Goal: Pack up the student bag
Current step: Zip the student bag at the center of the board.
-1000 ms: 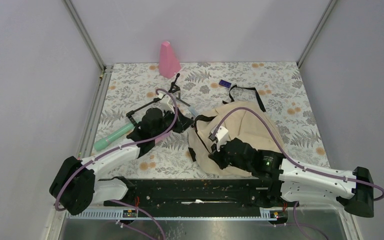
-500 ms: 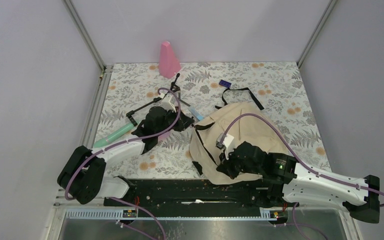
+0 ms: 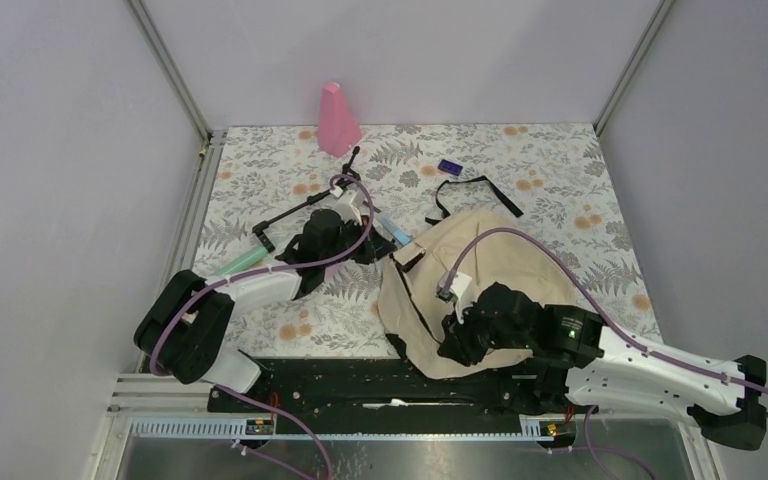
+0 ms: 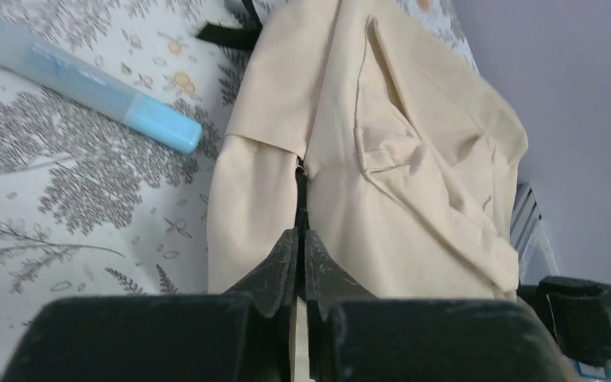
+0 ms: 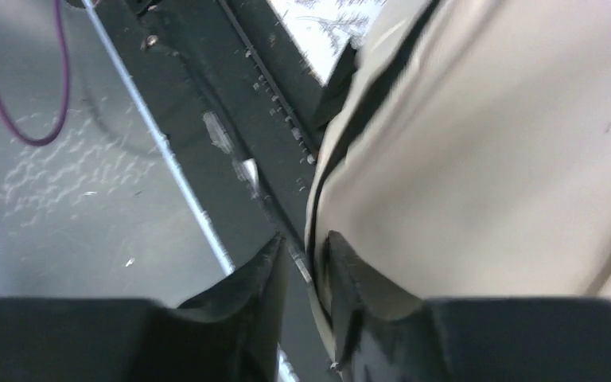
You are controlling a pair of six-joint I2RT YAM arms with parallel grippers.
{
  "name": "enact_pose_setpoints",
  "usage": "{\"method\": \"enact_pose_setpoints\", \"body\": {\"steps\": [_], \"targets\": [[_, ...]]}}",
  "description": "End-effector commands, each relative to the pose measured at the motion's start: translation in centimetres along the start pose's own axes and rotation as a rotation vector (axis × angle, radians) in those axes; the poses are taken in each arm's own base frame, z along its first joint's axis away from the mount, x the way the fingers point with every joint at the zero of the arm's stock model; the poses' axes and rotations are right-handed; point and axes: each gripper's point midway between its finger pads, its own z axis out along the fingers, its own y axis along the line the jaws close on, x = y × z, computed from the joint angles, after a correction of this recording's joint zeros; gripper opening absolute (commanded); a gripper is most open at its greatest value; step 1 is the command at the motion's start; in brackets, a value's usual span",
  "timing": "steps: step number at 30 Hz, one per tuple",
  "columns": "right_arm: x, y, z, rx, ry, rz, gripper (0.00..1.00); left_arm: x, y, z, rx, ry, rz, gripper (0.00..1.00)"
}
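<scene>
We have the black-trimmed edge of the student bag (image 5: 485, 159) between the partly open fingers of our right gripper (image 5: 303, 243). Its cream fabric is filling the right side, the black base rail (image 5: 199, 64) is running just beside it, and a purple cable (image 5: 30, 143) is looping at upper left.

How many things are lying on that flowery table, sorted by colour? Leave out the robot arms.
Cream: 1, the student bag
Pink: 2, the cone and a thing mostly hidden under the left arm
Mint green: 1, the tube
Blue: 2, the blue-capped pen and the small dark blue block
Black: 1, the thin-legged stand, partly hidden
Total: 7
</scene>
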Motion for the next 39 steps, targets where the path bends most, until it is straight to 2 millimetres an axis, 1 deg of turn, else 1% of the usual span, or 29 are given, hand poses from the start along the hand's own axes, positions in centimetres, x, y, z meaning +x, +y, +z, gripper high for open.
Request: {"method": "enact_pose_setpoints", "body": {"steps": [1,2,3,4,5,6,9,10,12,16,19,23,24,26,28,30,32,35,39], "targets": [[-0.1,1.6,-2.5,-0.047,-0.007,0.065,0.50,-6.6,-0.2,-0.8,0.005,-0.258,0.061,0.00],[-0.8,1.0,-2.6,-0.012,-0.050,0.071,0.62,-6.2,-0.5,-1.0,0.020,-0.255,0.052,0.00],[-1.6,0.6,-2.6,0.011,-0.090,0.079,0.72,-5.6,-0.7,-1.2,0.034,-0.247,0.047,0.00],[-2.2,0.3,-2.6,0.031,-0.128,0.089,0.78,-5.0,-1.0,-1.3,0.050,-0.242,0.044,0.00],[-3.0,-0.1,-2.4,0.054,-0.170,0.105,0.82,-4.2,-1.4,-1.3,0.072,-0.230,0.046,0.00],[-3.6,-0.5,-2.2,0.074,-0.202,0.116,0.83,-3.5,-1.5,-1.2,0.083,-0.221,0.041,0.00],[-5.2,-1.9,-1.2,0.159,-0.281,0.174,0.84,-1.7,-1.4,-1.4,0.100,-0.196,0.018,0.00],[-5.8,-2.3,-0.9,0.184,-0.299,0.185,0.84,-1.5,-1.4,-1.5,0.104,-0.197,0.012,0.00],[-7.0,-3.0,-0.3,0.236,-0.334,0.207,0.83,-1.4,-1.5,-1.8,0.110,-0.203,0.008,0.00],[-10.1,-3.7,0.9,0.305,-0.399,0.215,0.82,-1.6,-2.0,-2.3,0.120,-0.209,0.013,0.00],[-11.4,-3.9,2.9,0.338,-0.396,0.204,0.81,-1.6,-2.2,-2.6,0.120,-0.209,0.017,0.00],[-12.8,-3.2,5.8,0.328,-0.362,0.174,0.79,-1.2,-2.2,-3.2,0.115,-0.212,0.018,0.00],[-12.8,-3.3,6.9,0.339,-0.340,0.164,0.79,-1.2,-2.1,-3.3,0.113,-0.214,0.018,0.00],[-13.0,-3.5,8.3,0.364,-0.309,0.145,0.78,-1.1,-2.1,-3.5,0.108,-0.216,0.018,0.00],[-13.1,-3.7,9.7,0.385,-0.266,0.109,0.71,-1.0,-2.0,-3.7,0.104,-0.215,0.020,0.00],[-12.9,-4.5,10.7,0.441,-0.223,0.081,0.69,-1.0,-2.0,-3.9,0.099,-0.215,0.025,0.00],[-12.7,-5.7,11.1,0.517,-0.191,0.062,0.67,-1.0,-1.9,-4.0,0.094,-0.215,0.032,0.00],[-12.3,-7.2,11.1,0.606,-0.176,0.039,0.67,-1.1,-1.9,-4.3,0.087,-0.218,0.037,0.00],[-11.7,-8.0,11.4,0.642,-0.173,0.032,0.65,-1.2,-1.9,-4.5,0.079,-0.226,0.041,0.00]]}}
